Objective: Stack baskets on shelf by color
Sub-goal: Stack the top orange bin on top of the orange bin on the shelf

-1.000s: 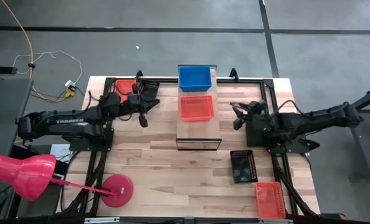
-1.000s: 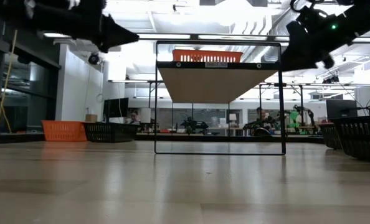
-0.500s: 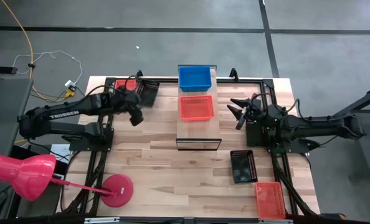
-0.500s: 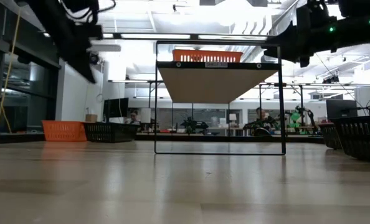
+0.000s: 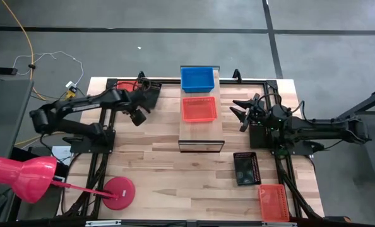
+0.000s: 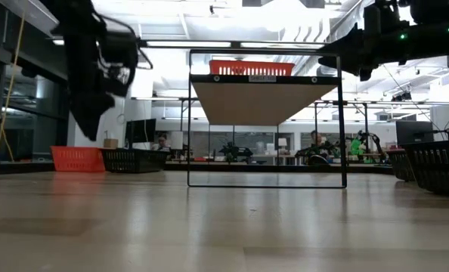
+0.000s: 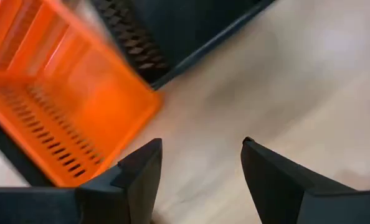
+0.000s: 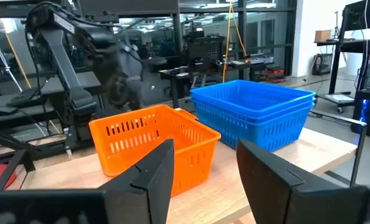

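The shelf [image 5: 201, 128], a narrow light-wood board on a thin black metal frame, is standing at the table's centre and running toward 12 o'clock. On its far end a stack of blue baskets [image 5: 197, 78] is sitting, smooth plastic with slotted mesh walls; just beside it toward 6 o'clock an orange basket [image 5: 199, 108] of the same rectangular shape is resting on the board.

The left gripper [image 5: 137, 117] is hanging over the plank tabletop [image 5: 156, 164] at about 10 o'clock, its fingers parted and holding nothing, close to another orange basket [image 5: 127, 86] and a black basket [image 5: 151, 94] in that far corner.

The right gripper [image 5: 243, 114] is hovering at about 2 o'clock, just off the shelf's edge, its dark fingers spread apart and empty, pointing toward the shelf.

At 4 o'clock a black basket [image 5: 245, 168] is lying on the wood, and at 5 o'clock an orange basket [image 5: 273, 202] is sitting by the table's edge.
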